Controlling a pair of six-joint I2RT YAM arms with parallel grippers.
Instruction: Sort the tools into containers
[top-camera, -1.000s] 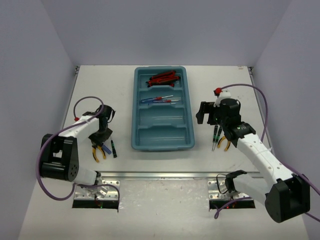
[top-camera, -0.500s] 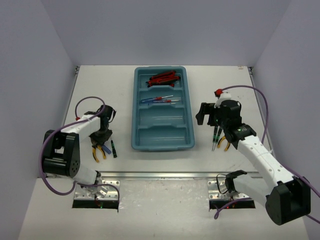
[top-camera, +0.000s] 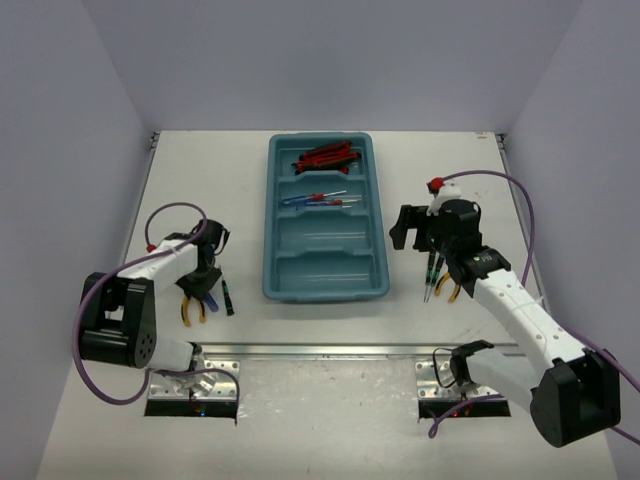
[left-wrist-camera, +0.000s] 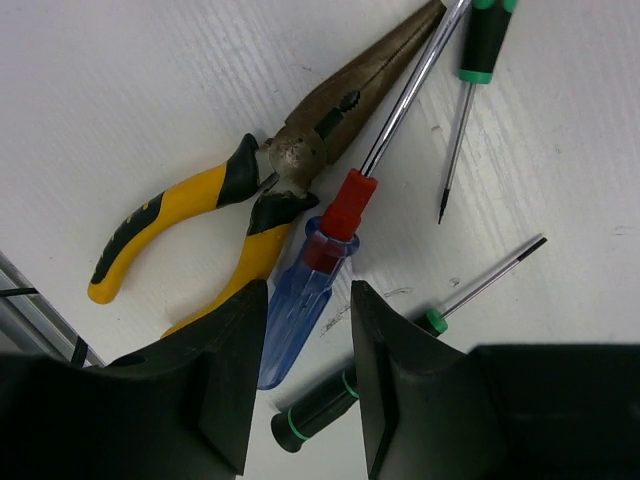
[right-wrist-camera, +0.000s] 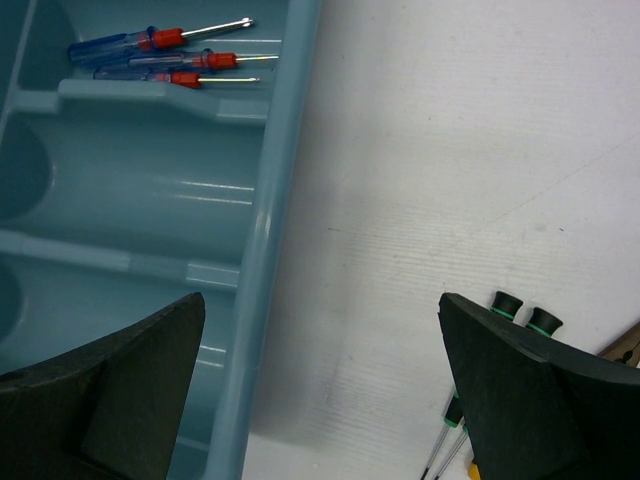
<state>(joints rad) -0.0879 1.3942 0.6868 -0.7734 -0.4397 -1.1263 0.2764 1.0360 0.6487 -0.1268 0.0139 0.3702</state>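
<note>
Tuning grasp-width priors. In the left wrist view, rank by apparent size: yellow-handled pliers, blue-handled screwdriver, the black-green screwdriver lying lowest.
1. yellow-handled pliers: bulkiest.
2. blue-handled screwdriver: about as long but slimmer; both run off the top edge, so the length order is unsure.
3. black-green screwdriver: shortest and thinnest.

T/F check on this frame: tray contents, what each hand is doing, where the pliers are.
1. The utility knives lie in the farthest compartment of the tray. True.
2. The right hand grips a screwdriver. False: it is wide open and holds nothing.
3. The left hand straddles the blue-handled screwdriver. True, though it is unclear whether it has clamped on it.
4. Pliers are in the tray. False: the yellow-handled pliers lie on the table by the left hand.
</note>
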